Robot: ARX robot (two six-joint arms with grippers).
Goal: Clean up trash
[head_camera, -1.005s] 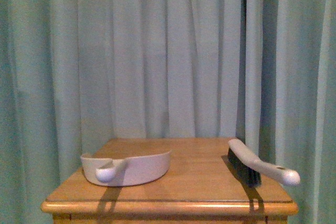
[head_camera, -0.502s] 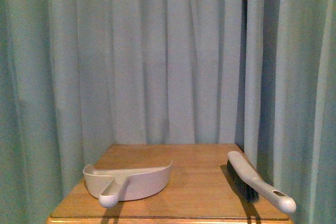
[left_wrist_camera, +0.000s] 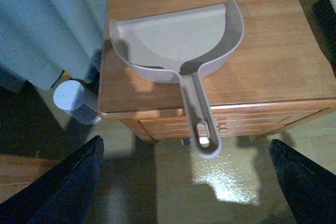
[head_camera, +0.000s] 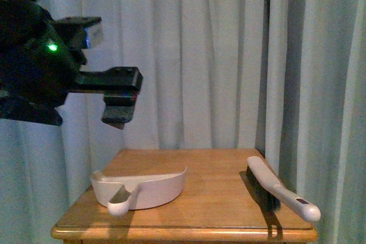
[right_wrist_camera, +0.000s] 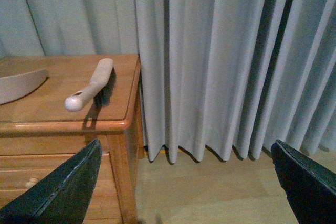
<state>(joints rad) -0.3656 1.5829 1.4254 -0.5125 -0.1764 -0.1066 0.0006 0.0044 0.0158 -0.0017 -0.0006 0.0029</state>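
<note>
Trash does not show in any view, so where it lies and how it looks cannot be told.

Front view: the left end effector (head_camera: 111, 55) hangs high at the left, well above the smooth wooden surface (head_camera: 217, 198). A pale, curved plastic dustpan (head_camera: 154, 187) sits near the left edge. A dark-bristled brush (head_camera: 274, 190) lies along the right edge. A pleated curtain (head_camera: 200, 55) stands close behind.

Left wrist view: the fingers are spread wide apart. The dustpan's handle overhangs the front edge above the floor (left_wrist_camera: 236, 182).

Right wrist view: the right end effector (right_wrist_camera: 186, 148) has its fingers wide apart, out past the right edge.
</note>
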